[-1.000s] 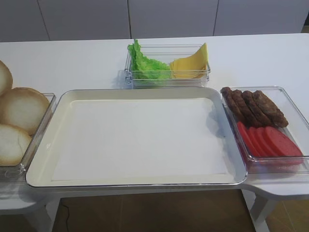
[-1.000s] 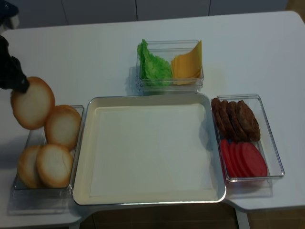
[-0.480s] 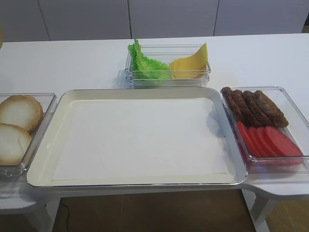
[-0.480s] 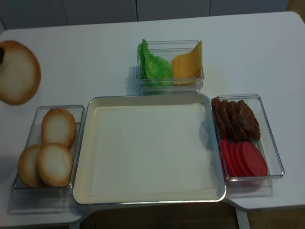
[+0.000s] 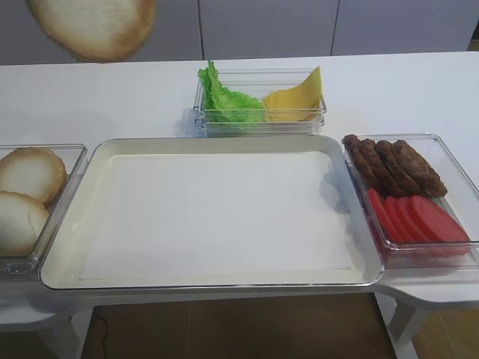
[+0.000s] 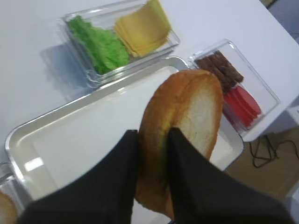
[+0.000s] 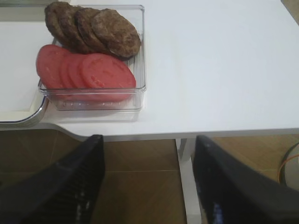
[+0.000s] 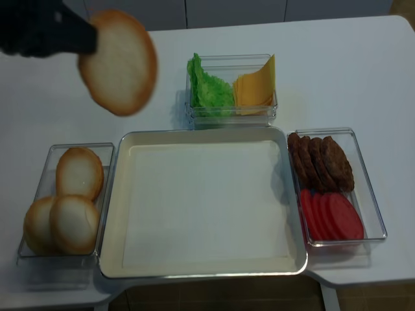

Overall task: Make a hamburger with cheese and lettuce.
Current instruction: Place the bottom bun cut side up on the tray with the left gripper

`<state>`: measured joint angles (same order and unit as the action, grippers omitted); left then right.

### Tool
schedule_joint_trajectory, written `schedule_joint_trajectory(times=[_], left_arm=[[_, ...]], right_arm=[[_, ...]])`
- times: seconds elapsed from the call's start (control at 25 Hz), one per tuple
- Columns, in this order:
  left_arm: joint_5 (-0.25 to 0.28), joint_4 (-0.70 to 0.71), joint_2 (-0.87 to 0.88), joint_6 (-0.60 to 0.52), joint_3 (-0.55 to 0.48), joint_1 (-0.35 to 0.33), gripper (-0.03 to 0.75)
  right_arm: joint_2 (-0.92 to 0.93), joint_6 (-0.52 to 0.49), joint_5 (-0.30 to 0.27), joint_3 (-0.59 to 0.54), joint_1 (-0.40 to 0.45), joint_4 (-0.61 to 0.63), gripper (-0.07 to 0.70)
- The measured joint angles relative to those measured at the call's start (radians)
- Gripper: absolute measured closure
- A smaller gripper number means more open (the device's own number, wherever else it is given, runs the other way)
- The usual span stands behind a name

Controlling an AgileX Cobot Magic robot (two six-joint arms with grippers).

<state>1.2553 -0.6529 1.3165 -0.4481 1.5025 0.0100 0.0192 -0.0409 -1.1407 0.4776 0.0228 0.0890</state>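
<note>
My left gripper (image 6: 152, 140) is shut on the bun half (image 6: 184, 135), gripping it by the rim so it hangs on edge. In the realsense view the gripper (image 8: 81, 35) holds the bun (image 8: 118, 61) in the air above the table, back left of the cream tray (image 8: 201, 207). The bun also shows at the top left of the high view (image 5: 93, 26). The lettuce (image 8: 211, 87) and the cheese (image 8: 254, 84) sit in a clear box behind the tray. My right gripper (image 7: 147, 154) is open and empty, over the floor off the table's front right edge.
A clear bin (image 8: 107, 150) left of the tray holds three more bun halves (image 8: 74, 220). A clear bin on the right holds dark patties (image 8: 321, 159) and red tomato slices (image 8: 334, 217). The tray's surface (image 5: 217, 217) has nothing on it.
My left gripper has lifted the bun half out of the left bin and carried it up and to the right, towards the tray. The right gripper stays out of the earlier views.
</note>
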Motion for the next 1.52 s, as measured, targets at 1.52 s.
schedule_joint_trajectory(times=[1.52], left_arm=[[-0.035,0.056,0.569,0.242,0.0,-0.333,0.58]], right_arm=[[0.0,0.0,0.0,0.0,0.0,0.0,0.157]])
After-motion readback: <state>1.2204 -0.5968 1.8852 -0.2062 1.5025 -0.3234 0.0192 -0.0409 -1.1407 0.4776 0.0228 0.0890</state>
